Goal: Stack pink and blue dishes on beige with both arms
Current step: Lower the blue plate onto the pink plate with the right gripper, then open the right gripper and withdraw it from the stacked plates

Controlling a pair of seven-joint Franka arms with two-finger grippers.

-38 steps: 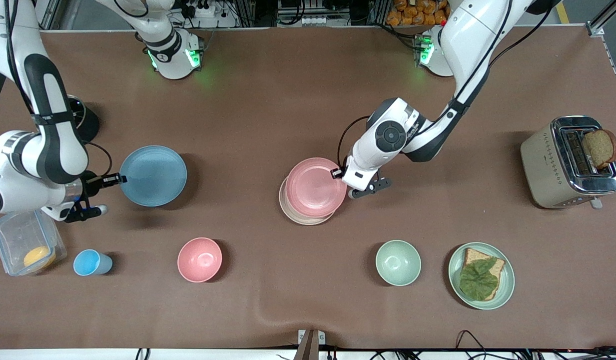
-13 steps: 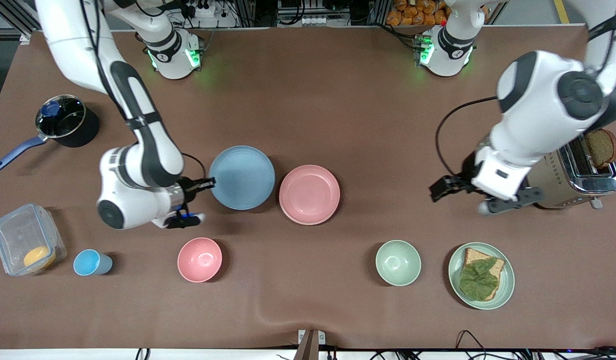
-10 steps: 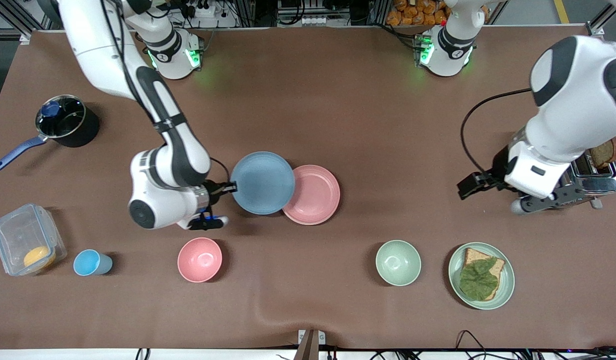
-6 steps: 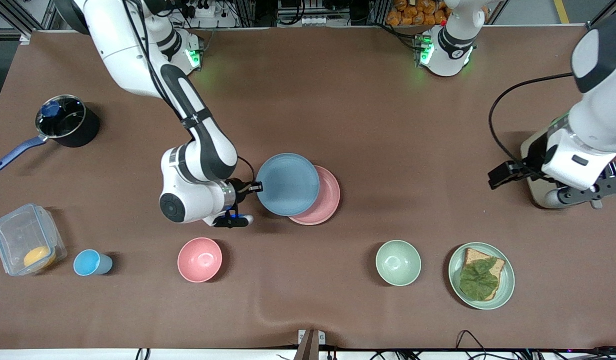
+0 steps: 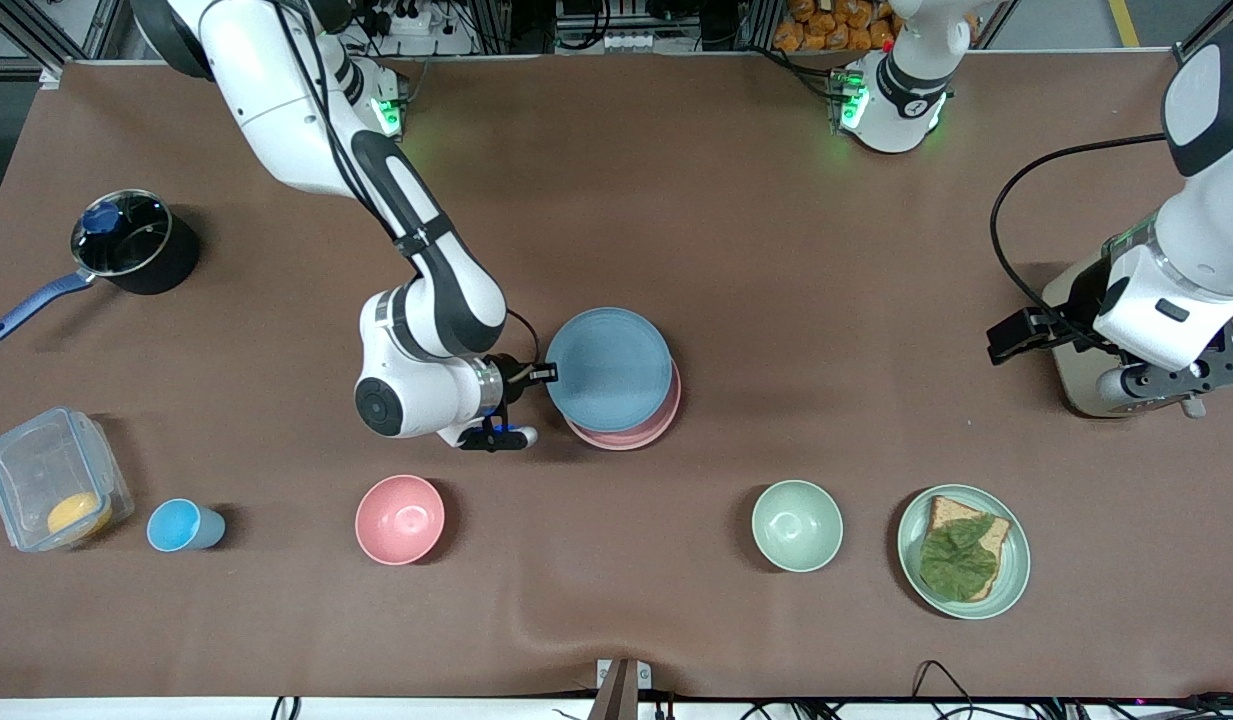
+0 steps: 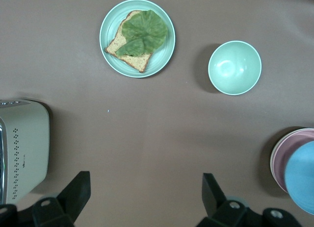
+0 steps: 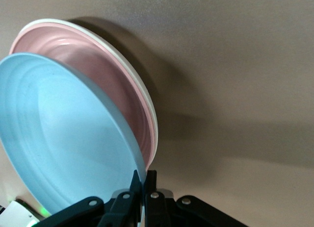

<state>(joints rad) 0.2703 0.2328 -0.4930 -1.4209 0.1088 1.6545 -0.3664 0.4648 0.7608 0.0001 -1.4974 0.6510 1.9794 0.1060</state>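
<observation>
My right gripper [image 5: 544,374] [image 7: 143,177] is shut on the rim of the light blue plate [image 5: 608,368] [image 7: 64,143]. It holds the plate at a tilt just over the pink plate [image 5: 666,412] [image 7: 105,72], covering most of it. The pink plate lies on the beige plate [image 7: 145,93] in the middle of the table. Only the beige plate's pale rim [image 6: 273,158] shows under the pink one [image 6: 289,151]. My left gripper [image 5: 1008,335] [image 6: 145,188] hangs open and empty over bare table beside the toaster [image 5: 1074,398] [image 6: 24,143].
Nearer the camera stand a pink bowl [image 5: 400,519], a small blue cup [image 5: 181,526], a green bowl [image 5: 797,525] [image 6: 234,67] and a green plate with bread and lettuce [image 5: 1011,590] [image 6: 110,21]. A clear container [image 5: 51,480] and a black pot [image 5: 131,240] sit at the right arm's end.
The left gripper let go of the pink plate on the beige one and withdrew to the toaster. The right arm carried the blue plate from its end to over the pink plate.
</observation>
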